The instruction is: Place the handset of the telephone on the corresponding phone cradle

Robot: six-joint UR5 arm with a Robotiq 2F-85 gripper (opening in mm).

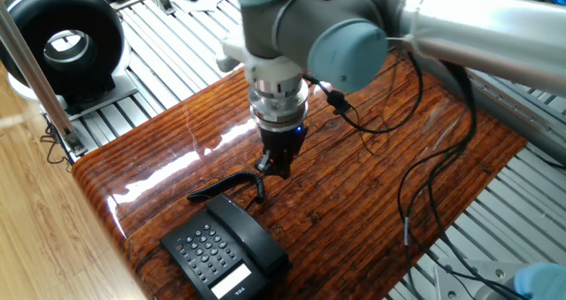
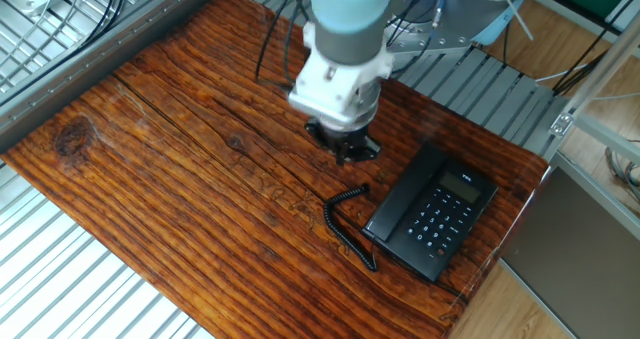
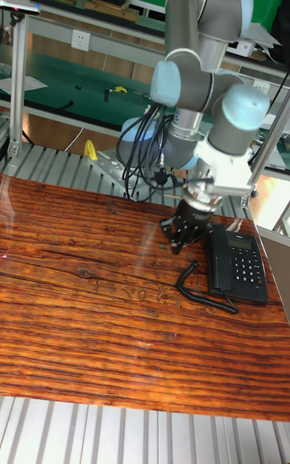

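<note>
Although the gripper (image 1: 275, 165) hangs above the table (image 2: 150, 159) near the coiled cord (image 3: 197, 285), its jaws appear empty, and whether they are open cannot be told. The handset (image 1: 252, 227) seems to lie already along the phone cradle of the telephone (image 2: 432, 219). Done well, the step means confirming the handset sits flat and avoiding the cord.

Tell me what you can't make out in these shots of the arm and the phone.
- Hand: whether open or shut can't be made out; the fingers look dark and small in one fixed view, and the wrist covers them in the other fixed view.
- Phone cradle: the handset lies over it in every view.
- Display on the telephone: any print too small to read.
</note>
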